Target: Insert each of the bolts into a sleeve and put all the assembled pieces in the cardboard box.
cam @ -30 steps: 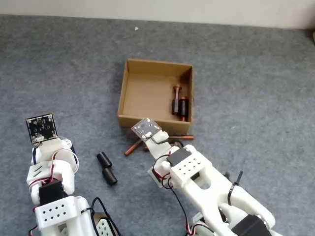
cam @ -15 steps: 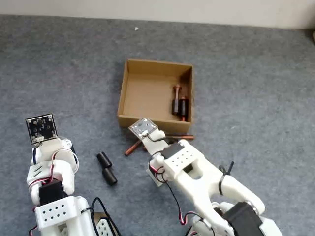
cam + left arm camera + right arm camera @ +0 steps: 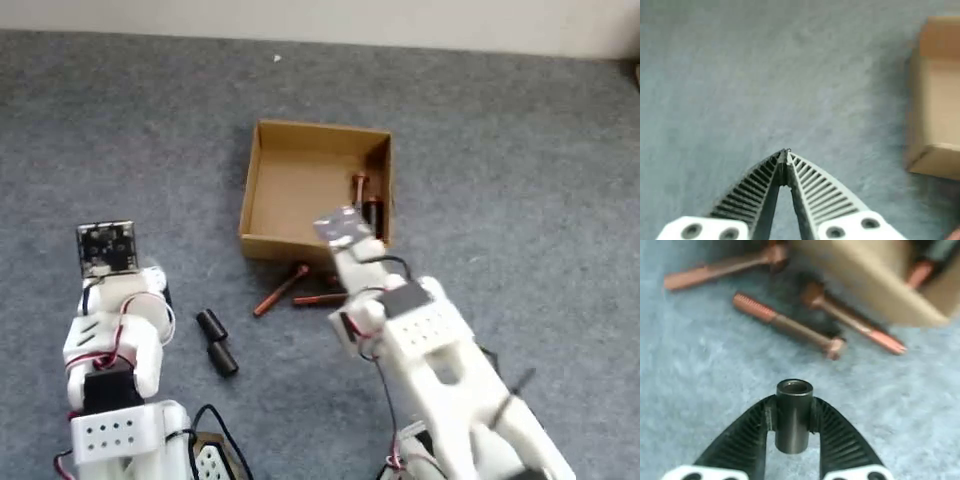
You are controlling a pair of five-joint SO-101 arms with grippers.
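— What did our right gripper [image 3: 793,410] have?
— We saw it clamped on an upright black sleeve [image 3: 793,422]. Three bolts [image 3: 790,325] lay just beyond it, along the near wall of the cardboard box [image 3: 275,246].
— And our left gripper [image 3: 785,159]?
— Closed on nothing, left of the box.

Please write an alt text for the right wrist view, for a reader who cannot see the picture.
The right end effector grips a black sleeve, its open end facing the camera. Beyond it three copper-coloured bolts lie loose on the grey carpet, beside a corner of the cardboard box.
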